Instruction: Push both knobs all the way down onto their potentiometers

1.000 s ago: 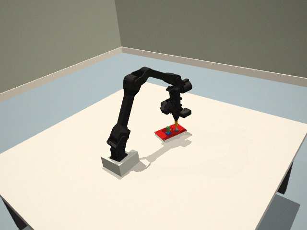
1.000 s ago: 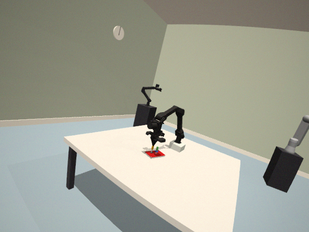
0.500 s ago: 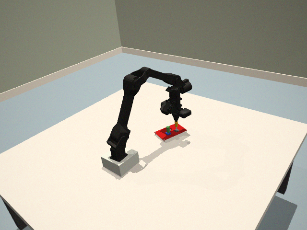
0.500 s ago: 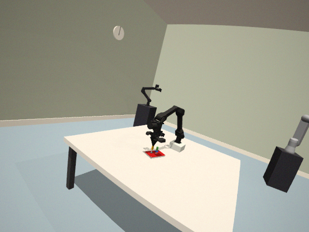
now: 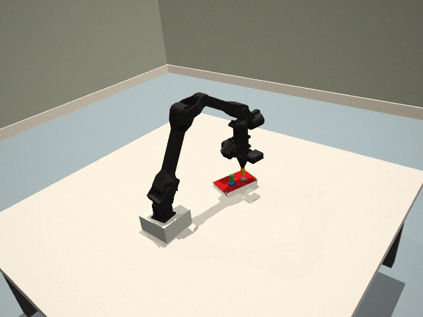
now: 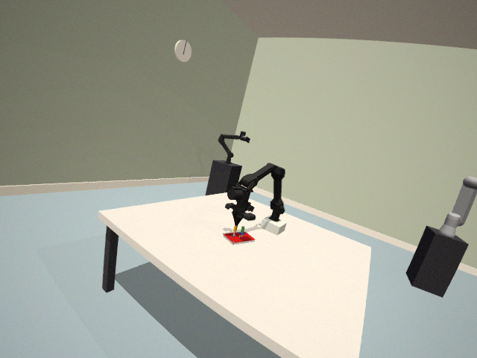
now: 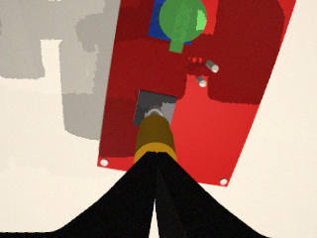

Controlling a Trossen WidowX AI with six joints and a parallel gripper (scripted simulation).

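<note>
The red circuit board (image 5: 222, 185) (image 6: 244, 241) (image 7: 228, 134) stands on short legs on the table. A yellow knob (image 5: 242, 171) (image 6: 235, 228) (image 7: 155, 134) is upright over the grey potentiometer (image 5: 243, 179) (image 7: 144, 104), with bare shaft showing between them. A green knob (image 5: 231, 177) (image 6: 242, 228) (image 7: 180, 20) sits over the blue potentiometer (image 5: 232, 184) (image 7: 155, 25), with no clear gap showing in the top view. My gripper (image 5: 242, 167) (image 6: 235, 225) (image 7: 155, 162) is shut and empty, its tips at the top of the yellow knob; whether they touch is hard to tell.
Two small metal pins (image 7: 212, 65) stand on the board beside the potentiometers. The arm's pale base block (image 5: 177, 225) (image 6: 273, 226) is on the table, with the green knob between it and the yellow one. Two other arms stand on dark pedestals off the table.
</note>
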